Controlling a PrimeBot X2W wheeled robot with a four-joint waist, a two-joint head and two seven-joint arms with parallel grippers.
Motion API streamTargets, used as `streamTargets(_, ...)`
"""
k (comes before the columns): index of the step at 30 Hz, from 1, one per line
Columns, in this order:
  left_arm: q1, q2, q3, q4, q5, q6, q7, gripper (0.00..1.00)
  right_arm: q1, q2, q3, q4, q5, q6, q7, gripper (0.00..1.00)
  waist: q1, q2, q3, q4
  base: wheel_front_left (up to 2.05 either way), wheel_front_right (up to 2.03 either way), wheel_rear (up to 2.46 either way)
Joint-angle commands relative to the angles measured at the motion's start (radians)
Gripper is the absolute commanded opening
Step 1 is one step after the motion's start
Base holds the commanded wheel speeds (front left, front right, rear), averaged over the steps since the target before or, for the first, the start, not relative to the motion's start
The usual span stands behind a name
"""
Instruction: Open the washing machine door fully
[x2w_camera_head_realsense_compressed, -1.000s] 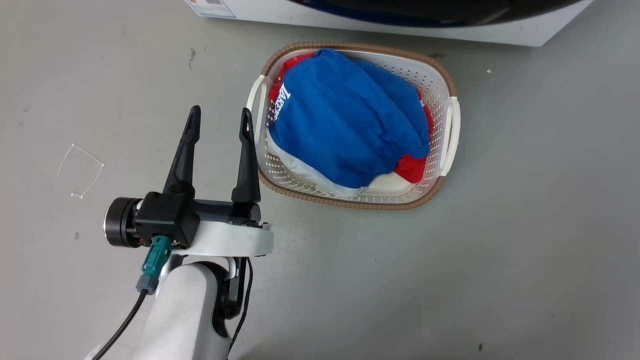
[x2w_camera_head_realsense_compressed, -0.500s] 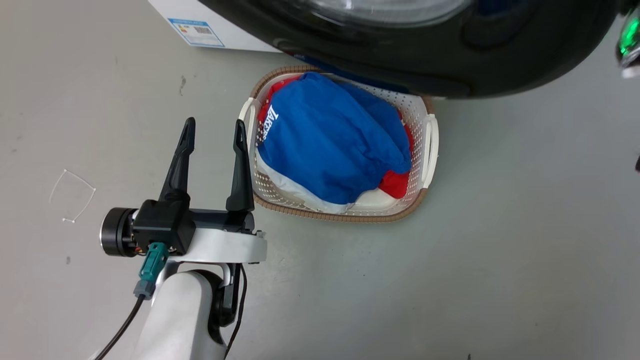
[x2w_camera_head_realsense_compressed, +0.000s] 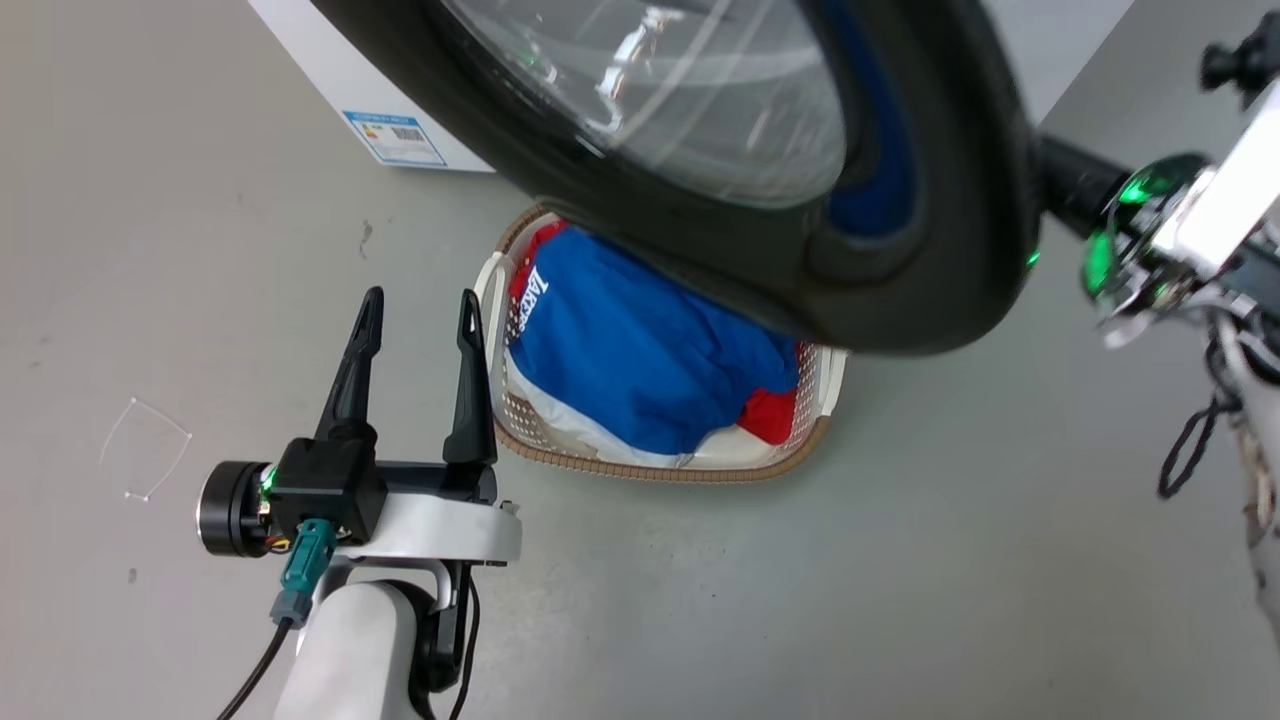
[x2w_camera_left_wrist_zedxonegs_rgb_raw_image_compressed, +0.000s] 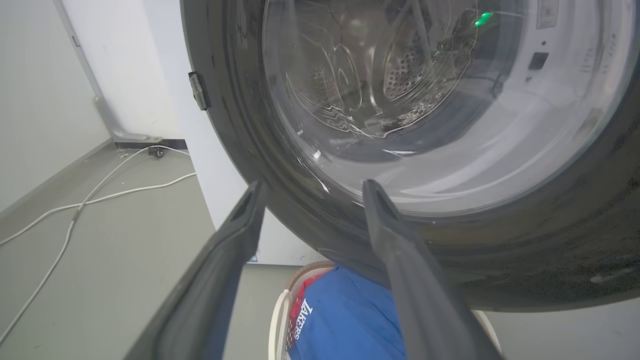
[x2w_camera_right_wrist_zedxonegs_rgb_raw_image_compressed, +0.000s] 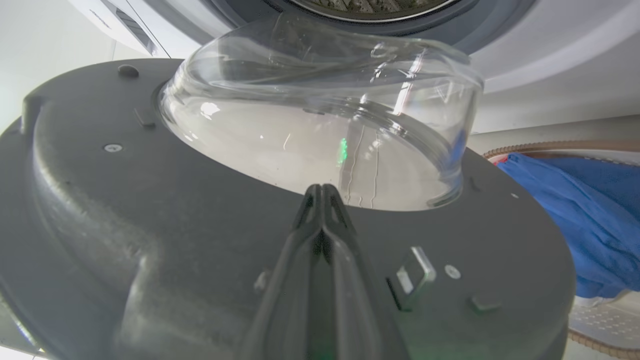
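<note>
The washing machine door (x2w_camera_head_realsense_compressed: 960, 200) stands swung out from the washing machine (x2w_camera_head_realsense_compressed: 340, 70). In the head view it spans from eleven to two o'clock, with its glossy black outer ring and glass toward the camera. The machine's white corner and blue label (x2w_camera_head_realsense_compressed: 395, 138) lie at eleven o'clock. Below the door, at its six o'clock, a laundry basket (x2w_camera_head_realsense_compressed: 650, 468) sits on the grey floor (x2w_camera_head_realsense_compressed: 900, 600) with a blue garment (x2w_camera_head_realsense_compressed: 640, 360) heaped in it, and the door's lower edge overlaps the basket's far rim.

The right gripper (x2w_camera_right_wrist_zedxonegs_rgb_raw_image_compressed: 322, 192) reaches in at the door's three o'clock edge in the head view. Its wrist view looks along the door's grey inner face. There the jaws are pressed together, tips meeting, with nothing visible between them. They lie over the inner face at six o'clock of the clear glass bowl (x2w_camera_right_wrist_zedxonegs_rgb_raw_image_compressed: 320, 125). Whether they touch the plastic cannot be told. A metal latch piece (x2w_camera_right_wrist_zedxonegs_rgb_raw_image_compressed: 412, 272) is at four o'clock of the tips, and the grey gasket (x2w_camera_right_wrist_zedxonegs_rgb_raw_image_compressed: 490, 25) of the drum opening shows at twelve o'clock.

The left gripper (x2w_camera_head_realsense_compressed: 419, 300) hangs at seven o'clock in the head view, just beside the basket's nine o'clock handle. Its jaws are spread wide and hold nothing. Its wrist view faces the door's outer side, with a white cable (x2w_camera_left_wrist_zedxonegs_rgb_raw_image_compressed: 100, 195) on the floor at nine o'clock.
</note>
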Motion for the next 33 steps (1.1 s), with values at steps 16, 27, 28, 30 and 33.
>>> streamTargets(16, 0.086, -0.002, 0.018, 0.012, 0.020, -0.001, -0.003, 1.00, 0.292, 0.096, 0.134, -0.216, 0.048, 0.003, 0.077, 0.00, 0.0001, 0.0000, -0.137, -0.014, 0.00, 0.00, 0.00)
streamTargets(27, 0.123, -0.002, 0.013, 0.021, 0.014, 0.002, -0.003, 1.00, 0.414, 0.154, 0.208, -0.253, 0.038, 0.003, 0.066, 0.00, 0.0001, 0.0000, -0.197, 0.009, 0.00, 0.00, 0.00)
streamTargets(28, 0.125, -0.002, 0.012, 0.021, 0.013, 0.003, -0.003, 1.00, 0.423, 0.162, 0.211, -0.252, 0.039, 0.003, 0.061, 0.00, 0.0001, 0.0000, -0.202, 0.011, 0.00, 0.00, 0.00)
streamTargets(30, 0.133, -0.002, 0.010, 0.021, 0.013, 0.004, -0.003, 1.00, 0.438, 0.173, 0.218, -0.247, 0.040, 0.003, 0.056, 0.00, 0.0001, 0.0000, -0.210, 0.014, 0.00, 0.00, 0.00)
streamTargets(33, 0.144, -0.002, 0.009, 0.024, 0.016, 0.004, -0.003, 1.00, 0.459, 0.186, 0.233, -0.241, 0.032, 0.003, 0.053, 0.00, 0.0001, 0.0000, -0.223, 0.017, 0.00, 0.00, 0.00)
